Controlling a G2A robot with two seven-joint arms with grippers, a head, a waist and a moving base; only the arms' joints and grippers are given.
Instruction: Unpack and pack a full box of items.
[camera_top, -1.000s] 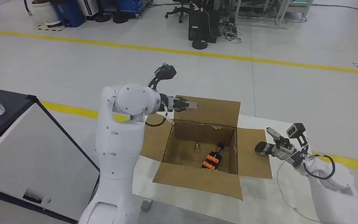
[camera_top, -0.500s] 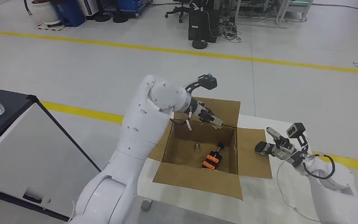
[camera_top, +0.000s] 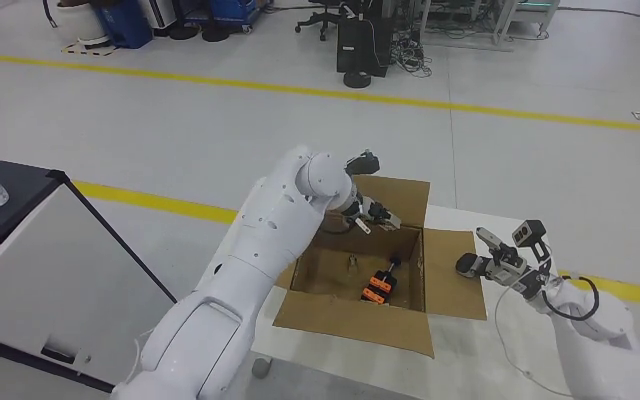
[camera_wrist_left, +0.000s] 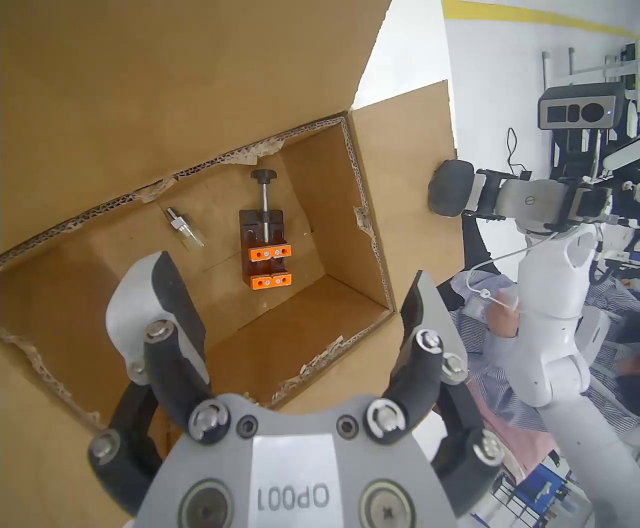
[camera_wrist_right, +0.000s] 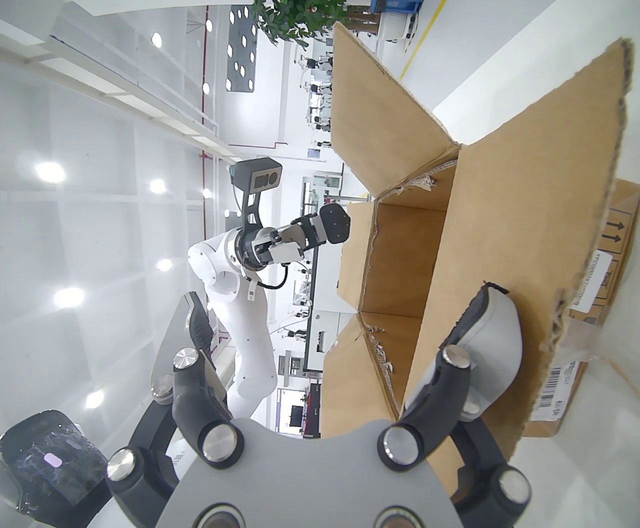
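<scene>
Hovering | left claw (camera_wrist_left: 285, 275) spread above box (camera_wrist_left: 330, 210) | orange vise (camera_wrist_left: 265, 250) below, apart

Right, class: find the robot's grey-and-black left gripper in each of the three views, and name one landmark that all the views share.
Top view: the left gripper hangs over the far side of the box opening.
Left wrist view: the gripper is close up, fingers spread above the box interior.
Right wrist view: it is farther off, at the box's opposite rim.
Shared landmark: the open brown cardboard box.
</scene>
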